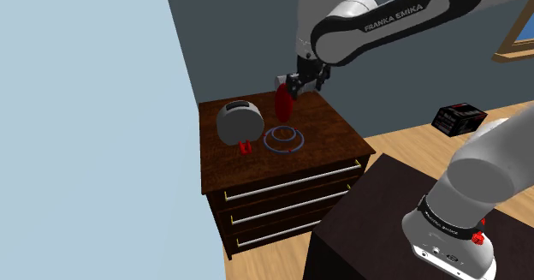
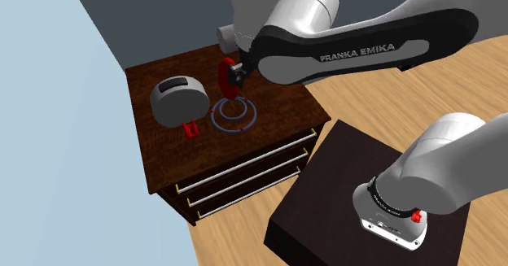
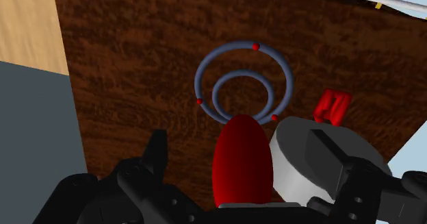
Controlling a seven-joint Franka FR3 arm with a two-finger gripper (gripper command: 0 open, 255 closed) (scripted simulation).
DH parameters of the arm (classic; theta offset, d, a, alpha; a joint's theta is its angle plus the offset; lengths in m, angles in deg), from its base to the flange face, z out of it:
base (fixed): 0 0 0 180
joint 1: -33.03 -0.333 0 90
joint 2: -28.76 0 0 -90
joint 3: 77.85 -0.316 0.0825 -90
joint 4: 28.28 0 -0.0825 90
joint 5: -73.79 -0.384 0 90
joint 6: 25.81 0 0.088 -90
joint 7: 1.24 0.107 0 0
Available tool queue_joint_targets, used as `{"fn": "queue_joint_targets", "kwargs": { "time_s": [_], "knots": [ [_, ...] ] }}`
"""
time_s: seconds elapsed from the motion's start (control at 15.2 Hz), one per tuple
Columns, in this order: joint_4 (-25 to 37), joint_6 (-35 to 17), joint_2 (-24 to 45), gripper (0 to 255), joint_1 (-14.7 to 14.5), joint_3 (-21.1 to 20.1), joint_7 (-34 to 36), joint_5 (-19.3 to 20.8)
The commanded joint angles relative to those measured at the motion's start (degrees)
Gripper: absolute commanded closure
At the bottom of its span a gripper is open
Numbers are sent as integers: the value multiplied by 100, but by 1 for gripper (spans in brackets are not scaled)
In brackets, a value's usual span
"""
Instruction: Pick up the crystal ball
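Red crystal ball (image 1: 283,104) is between the open fingers (image 3: 156,154), mid-frame, just above its ringed stand (image 1: 283,139) — bare worktop (image 1: 329,128) toward frame right, grey casing (image 1: 239,122) left — the wrist view shows three red beads (image 3: 256,46) on the rings.

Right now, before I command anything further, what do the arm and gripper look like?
The arm is white and rounded with dark joints. One link has a black band with white FRANKA EMIKA lettering. Near the arm's base, a dark collar rings the white link, which carries a small red button. The gripper is all black and blocky. No loose cables are visible.
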Motion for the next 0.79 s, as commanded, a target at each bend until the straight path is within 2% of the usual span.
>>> {"fn": "queue_joint_targets", "kwargs": {
  "time_s": [0.0, 0.26, 0.53, 0.59, 0.73],
  "knots": [
    [104, -412, 284, 0, 191, -145, 403, 411],
    [596, -888, 946, 0, 554, -484, 1406, 1420],
    [1237, -1061, 1628, 0, 832, -748, 2510, 2624],
    [1368, -1059, 1752, 0, 848, -767, 2708, 2851],
    [1295, -1159, 1820, 0, 849, -761, 2838, 2970]
  ]
}}
